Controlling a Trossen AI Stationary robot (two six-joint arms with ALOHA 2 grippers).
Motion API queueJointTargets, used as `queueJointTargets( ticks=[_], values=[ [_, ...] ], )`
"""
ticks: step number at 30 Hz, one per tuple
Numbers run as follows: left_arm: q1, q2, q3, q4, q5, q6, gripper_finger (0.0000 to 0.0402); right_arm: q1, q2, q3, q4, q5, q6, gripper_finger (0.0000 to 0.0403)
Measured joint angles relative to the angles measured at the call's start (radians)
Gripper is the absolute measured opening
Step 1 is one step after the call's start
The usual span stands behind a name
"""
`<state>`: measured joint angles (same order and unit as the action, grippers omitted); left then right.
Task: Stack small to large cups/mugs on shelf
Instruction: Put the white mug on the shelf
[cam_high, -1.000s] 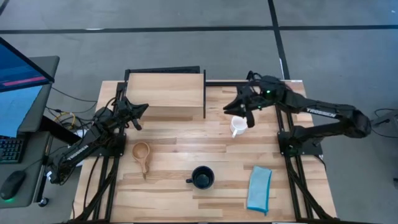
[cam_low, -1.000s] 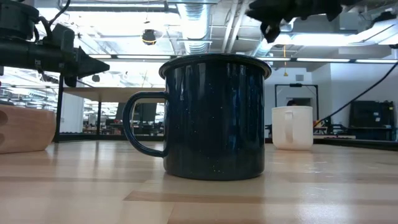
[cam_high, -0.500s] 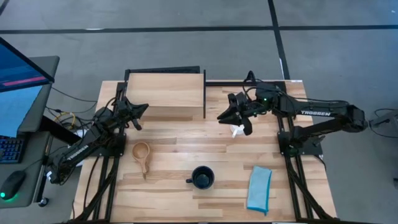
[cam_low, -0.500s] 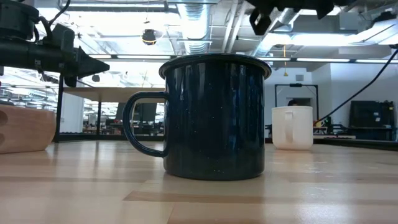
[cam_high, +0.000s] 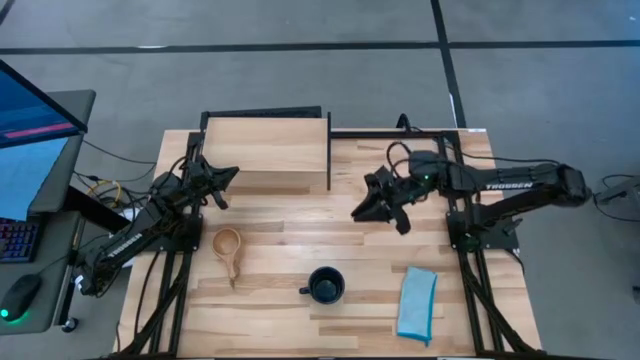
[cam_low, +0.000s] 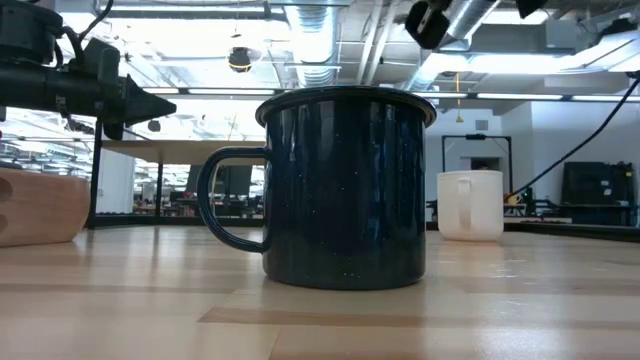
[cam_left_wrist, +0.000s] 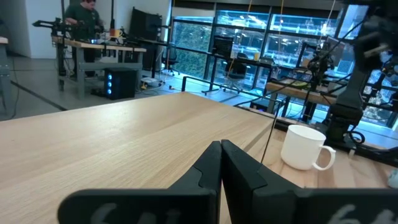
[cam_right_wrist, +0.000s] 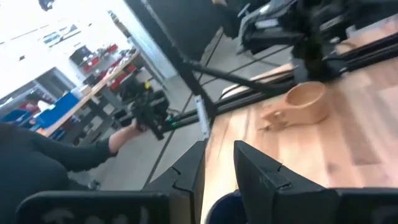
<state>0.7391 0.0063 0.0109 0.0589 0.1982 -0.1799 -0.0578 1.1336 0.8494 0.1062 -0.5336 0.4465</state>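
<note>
Jaws of the right gripper (cam_high: 378, 206) stood apart above the white mug (cam_low: 470, 205), a plain glossy handled cylinder right of the shelf (cam_high: 266, 152). Left gripper (cam_high: 222, 187) rested closed beside the shelf.

A big dark blue mug (cam_low: 345, 188) stands in the middle of the wooden table (cam_low: 320, 315). Its handle sticks out to the picture's left. Tiny pale specks dot its side. A small white mug (cam_low: 471, 204) stands farther back, to the picture's right, well apart from the blue one. At the picture's left edge sits part of a light brown wooden cup (cam_low: 42, 206). One dark robot arm (cam_low: 75, 85) reaches in high on the picture's left. Part of another arm (cam_low: 440, 18) shows at the top, above the white mug. Behind the table is a bright room with ceiling lights.
</note>
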Motion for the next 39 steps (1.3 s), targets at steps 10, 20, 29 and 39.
queueJointTargets(
  ticks=[10,20,29,39],
  values=[
    [0.000,0.000,0.000,0.000,0.000,0.000,0.0000,0.098,0.000,0.000,-0.084,0.058,-0.062,0.0089],
    [0.000,0.000,0.000,0.000,0.000,0.000,0.0000,0.028,0.000,0.000,-0.504,0.359,0.015,0.0064],
    [0.000,0.000,0.000,0.000,0.000,0.000,0.0000,-0.064,-0.004,0.000,-0.553,0.462,0.153,0.0051],
    [0.000,0.000,0.000,0.000,0.000,0.000,0.0000,-0.126,-0.008,0.000,-0.784,0.543,0.102,0.0012]
  ],
)
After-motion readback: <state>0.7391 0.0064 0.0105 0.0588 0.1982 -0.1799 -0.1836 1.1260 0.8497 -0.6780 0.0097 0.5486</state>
